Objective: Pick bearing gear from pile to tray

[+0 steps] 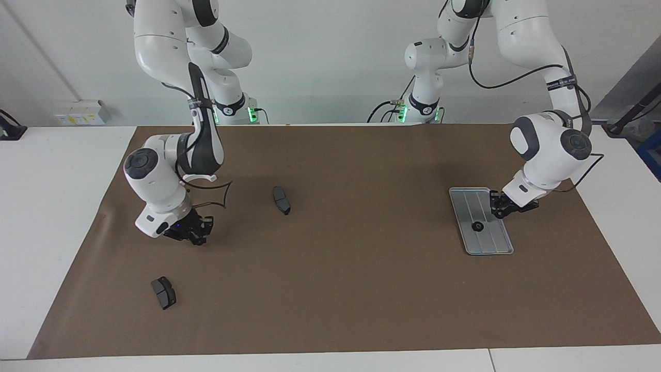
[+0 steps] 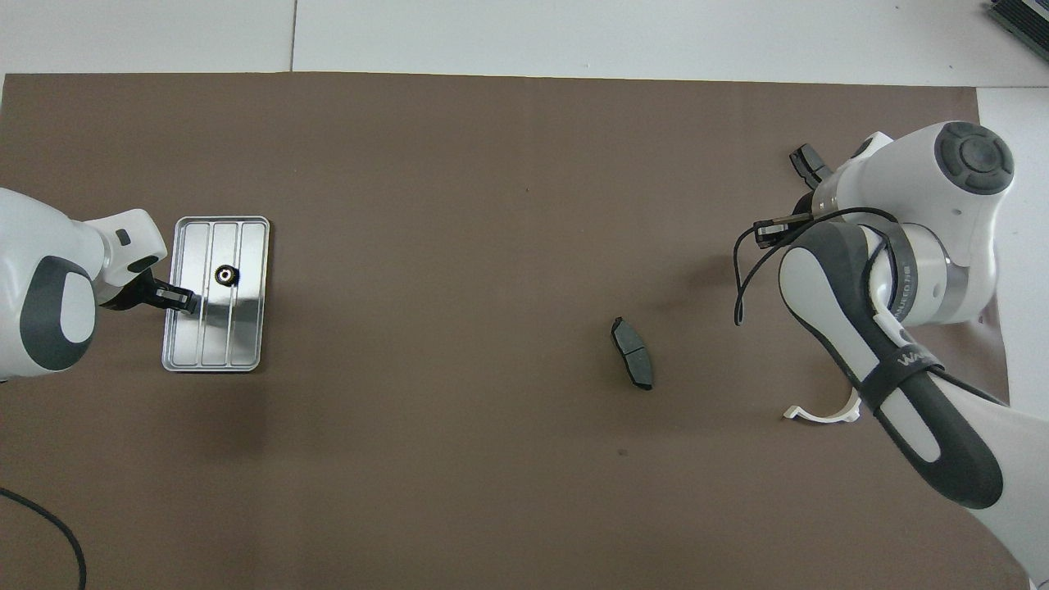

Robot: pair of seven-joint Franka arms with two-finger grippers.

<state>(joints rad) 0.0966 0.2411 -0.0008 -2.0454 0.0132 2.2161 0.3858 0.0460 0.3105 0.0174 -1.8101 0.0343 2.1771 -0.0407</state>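
Observation:
The silver grooved tray (image 1: 490, 243) (image 2: 246, 344) lies on the brown mat toward the left arm's end. One small black bearing gear (image 1: 477, 226) (image 2: 225, 276) rests in it. My left gripper (image 1: 503, 211) (image 2: 182, 299) hangs low over the tray's outer rim, apart from the gear. At the right arm's end, my right gripper (image 1: 193, 235) is shut just above the mat. Whether it holds anything is hidden, and the wrist covers it in the overhead view. Of the pile I see two dark pads and a white bracket.
One dark grey pad (image 1: 281, 200) (image 2: 633, 352) lies mid-mat. Another pad (image 1: 163, 292) (image 2: 806, 161) lies farther from the robots, beside the right gripper. A white arc bracket (image 1: 199, 178) (image 2: 819, 412) sits under the right arm. The brown mat (image 1: 335, 289) covers the table.

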